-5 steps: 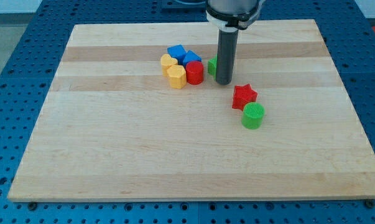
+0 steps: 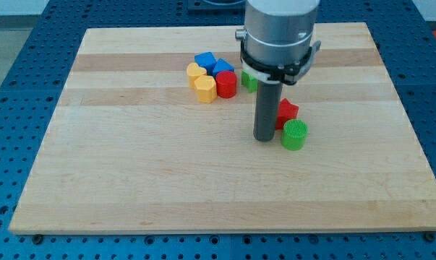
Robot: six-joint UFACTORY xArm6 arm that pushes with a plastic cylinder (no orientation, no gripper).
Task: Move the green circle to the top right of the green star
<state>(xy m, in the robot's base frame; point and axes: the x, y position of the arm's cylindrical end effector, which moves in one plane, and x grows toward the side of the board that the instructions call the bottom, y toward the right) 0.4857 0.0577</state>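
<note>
The green circle (image 2: 294,135) is a ribbed green cylinder right of the board's middle. My tip (image 2: 264,138) rests on the board just left of it, very close. The red star (image 2: 286,112) sits just above the green circle, partly hidden by the rod. The green star (image 2: 249,79) shows only as a small green piece behind the arm, right of the red cylinder.
A cluster stands at the upper middle of the wooden board (image 2: 131,180): a red cylinder (image 2: 226,84), two yellow blocks (image 2: 204,88) (image 2: 195,71) and two blue blocks (image 2: 204,60) (image 2: 222,67). The arm's body covers the area above the green star.
My tip has moved toward the view's bottom, from beside the green star to just left of the green circle. No block has visibly moved.
</note>
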